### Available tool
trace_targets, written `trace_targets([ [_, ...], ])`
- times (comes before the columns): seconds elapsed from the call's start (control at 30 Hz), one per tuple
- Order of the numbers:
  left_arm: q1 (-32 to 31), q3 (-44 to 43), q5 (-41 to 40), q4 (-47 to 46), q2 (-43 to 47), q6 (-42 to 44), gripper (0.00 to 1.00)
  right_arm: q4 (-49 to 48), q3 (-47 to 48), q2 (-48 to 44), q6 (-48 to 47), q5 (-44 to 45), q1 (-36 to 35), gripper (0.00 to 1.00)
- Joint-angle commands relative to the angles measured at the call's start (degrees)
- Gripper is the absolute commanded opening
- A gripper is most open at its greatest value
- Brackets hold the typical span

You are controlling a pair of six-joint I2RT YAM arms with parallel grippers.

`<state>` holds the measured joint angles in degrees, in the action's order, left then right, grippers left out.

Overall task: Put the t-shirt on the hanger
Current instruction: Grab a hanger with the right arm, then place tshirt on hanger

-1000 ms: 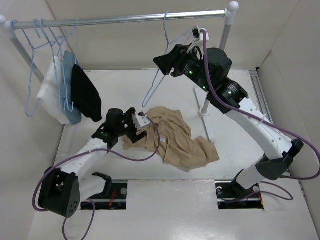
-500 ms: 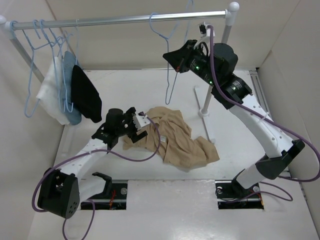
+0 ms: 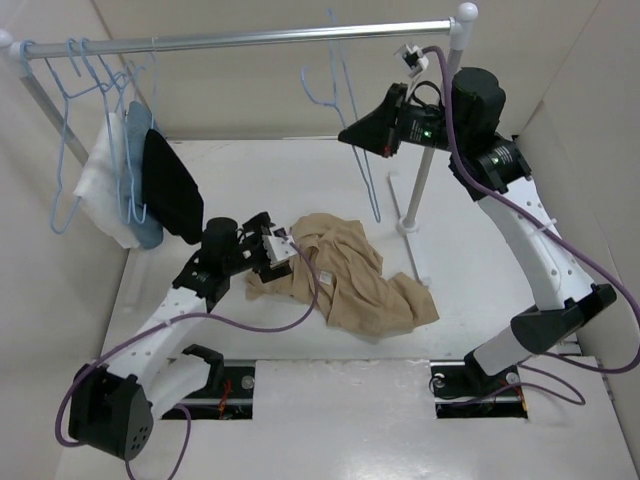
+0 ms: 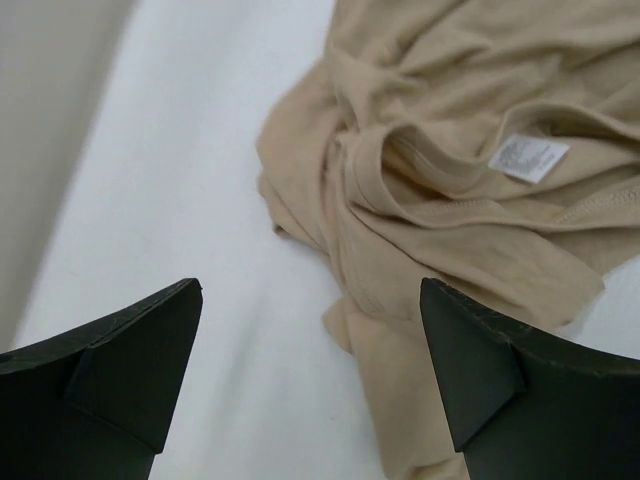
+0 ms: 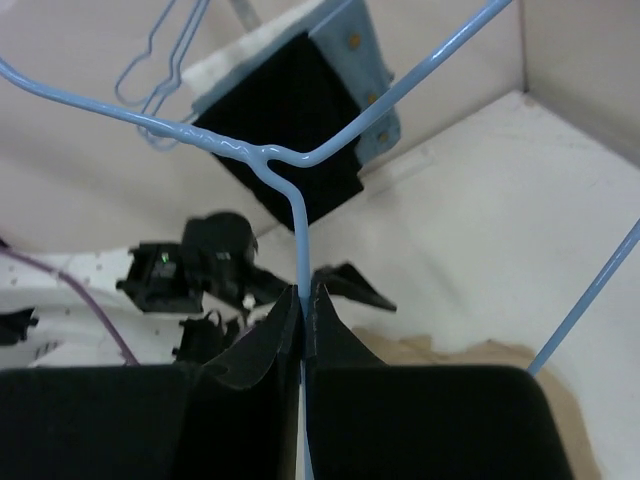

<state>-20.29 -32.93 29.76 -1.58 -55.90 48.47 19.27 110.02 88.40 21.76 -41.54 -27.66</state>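
One hanger point(image 5: 296, 225) is pinched at one shoulder by the right claw point(image 5: 303, 297). The left claw point(image 4: 310, 290) hangs spread over the crumpled t-shirt point(image 4: 450, 210) on the bench point(image 4: 170, 200).

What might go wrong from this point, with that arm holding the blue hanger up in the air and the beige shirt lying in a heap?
The thin light-blue wire hanger is pinched only at one shoulder by the right jaws, so it may swivel or slip. The tan cloth t-shirt lies crumpled on the white table with its neck folded. The open left jaws at its edge might grab several layers and miss the neck opening.
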Motion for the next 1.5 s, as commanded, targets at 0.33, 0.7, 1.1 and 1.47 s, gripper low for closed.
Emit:
trace_targets([
  [0.33,-0.36,-10.58,13.66,-8.43,10.63,4.54,0.91,15.09,-13.93,-7.8,-15.41,-13.83,0.77,0.0],
  [0.7,-3.96,-13.74,18.31,-12.39,11.7,4.27,0.99,13.96,-27.31,-11.32,-18.68,-13.3,-3.71,0.0],
  [1.1,-4.49,-18.05,26.66,1.48,5.89,8.92,0.94,19.06,-27.31,-12.37,-23.96,-11.46,-9.69,0.0],
  [1.47,-5.02,-18.58,28.43,-1.12,4.04,3.57,0.19,20.2,-25.65,-11.06,-25.01,-11.46,-10.75,0.0],
])
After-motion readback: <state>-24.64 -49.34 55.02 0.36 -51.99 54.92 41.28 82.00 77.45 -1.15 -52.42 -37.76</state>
